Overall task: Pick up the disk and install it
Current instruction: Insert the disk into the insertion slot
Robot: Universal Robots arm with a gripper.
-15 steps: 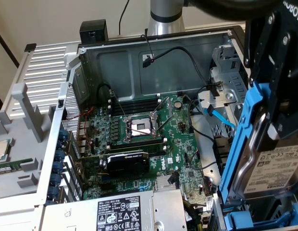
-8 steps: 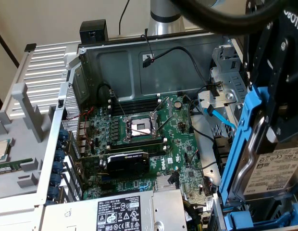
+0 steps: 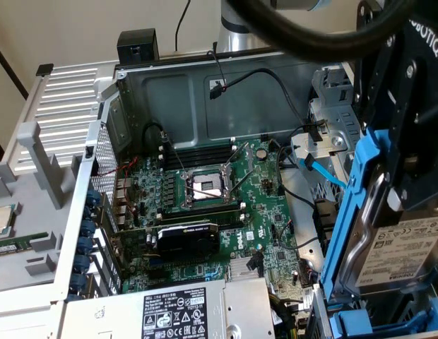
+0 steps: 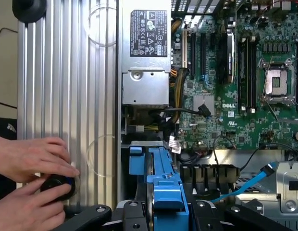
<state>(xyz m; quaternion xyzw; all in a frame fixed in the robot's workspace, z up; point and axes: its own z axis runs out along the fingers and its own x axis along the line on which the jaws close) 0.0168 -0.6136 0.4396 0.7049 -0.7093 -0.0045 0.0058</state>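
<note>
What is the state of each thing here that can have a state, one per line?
gripper: shut on the disk.
disk: held on edge above the case, not installed.
computer case: open, inside exposed.
CPU socket: bare, no cooler on it.
person's hands: resting on a black knob.

Black pincer (image 4: 168, 215) with round screws (image 4: 130, 205), white ROBOTIQ lettering (image 3: 425, 30), thick black looping cable (image 3: 311, 49), silver arm tube (image 3: 240, 32)
</note>
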